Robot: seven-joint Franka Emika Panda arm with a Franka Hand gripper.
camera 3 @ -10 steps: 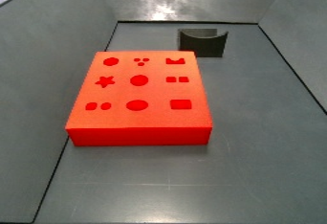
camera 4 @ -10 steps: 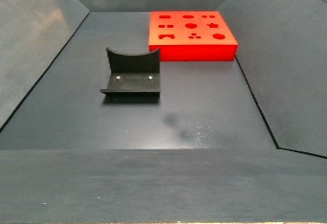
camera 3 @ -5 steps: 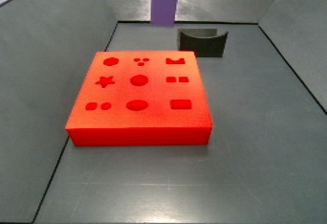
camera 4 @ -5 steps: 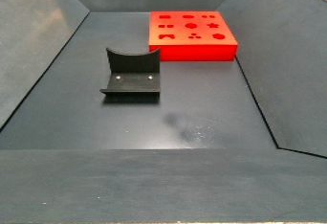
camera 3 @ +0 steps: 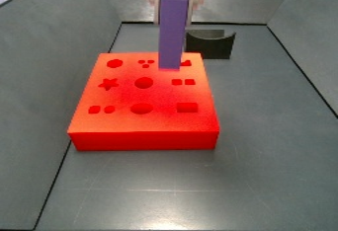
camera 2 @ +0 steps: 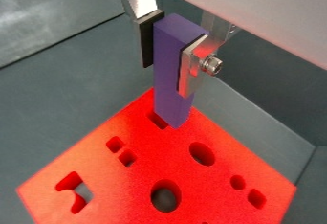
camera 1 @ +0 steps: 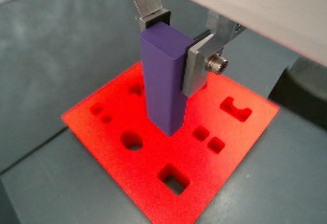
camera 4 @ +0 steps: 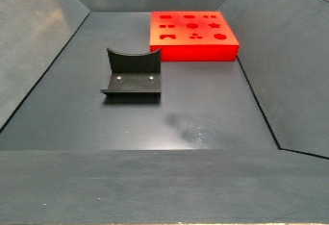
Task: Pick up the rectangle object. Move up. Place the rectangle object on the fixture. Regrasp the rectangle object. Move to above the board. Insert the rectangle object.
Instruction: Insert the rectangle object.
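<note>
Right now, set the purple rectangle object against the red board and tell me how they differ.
Colour: the rectangle object is purple, the board red-orange.
Size and shape: the rectangle object is a slim bar, the board a far larger flat slab.
Pose: the rectangle object hangs upright, shut in the hand above the board, while the board lies flat on the floor.
Surface: the rectangle object is plain, the board has shape cutouts.
Both are matte and straight-edged.
</note>
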